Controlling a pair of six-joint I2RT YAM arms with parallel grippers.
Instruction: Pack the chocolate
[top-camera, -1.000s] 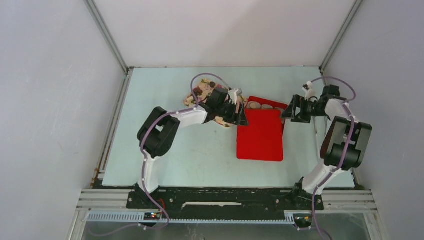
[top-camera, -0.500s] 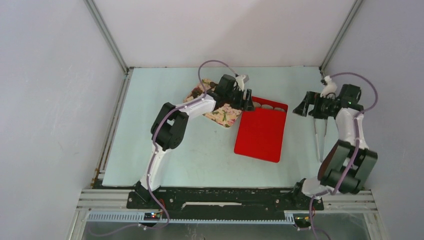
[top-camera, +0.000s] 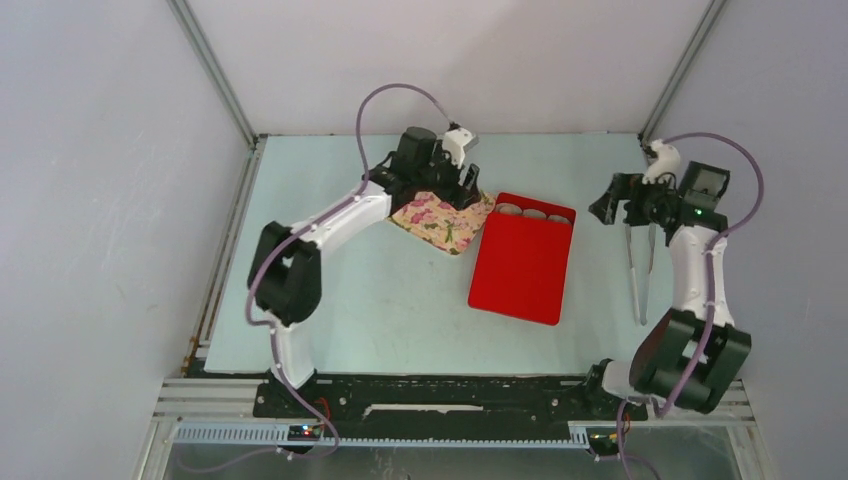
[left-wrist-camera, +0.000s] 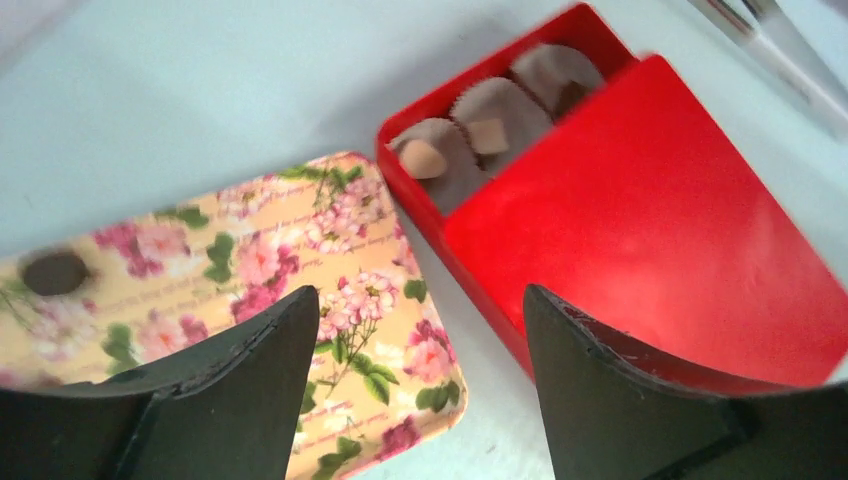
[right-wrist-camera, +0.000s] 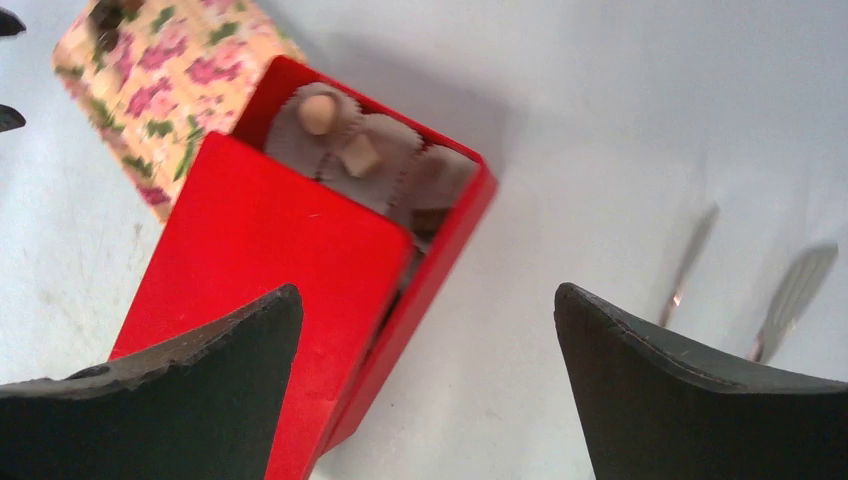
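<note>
A red box (top-camera: 522, 262) lies mid-table with its lid (left-wrist-camera: 650, 220) slid over most of it. At the uncovered far end sit three paper cups: two hold pale chocolate (left-wrist-camera: 422, 158) (left-wrist-camera: 489, 135), and the third (left-wrist-camera: 570, 95) has something dark in it. Dark chocolates rest on the floral tray (top-camera: 440, 222) left of the box. My left gripper (top-camera: 472, 187) (left-wrist-camera: 420, 300) hovers open over the tray's corner next to the box, holding nothing. My right gripper (top-camera: 605, 207) (right-wrist-camera: 425, 295) is open and empty, right of the box's far end.
Metal tongs (top-camera: 640, 270) (right-wrist-camera: 690, 260) lie on the table right of the box, below my right gripper. White walls and aluminium posts enclose the table at the back and sides.
My left gripper pulled back from the lid's left edge toward the far side of the tray and opened slightly wider. The right gripper drew back to the right. The lid turned slightly.
</note>
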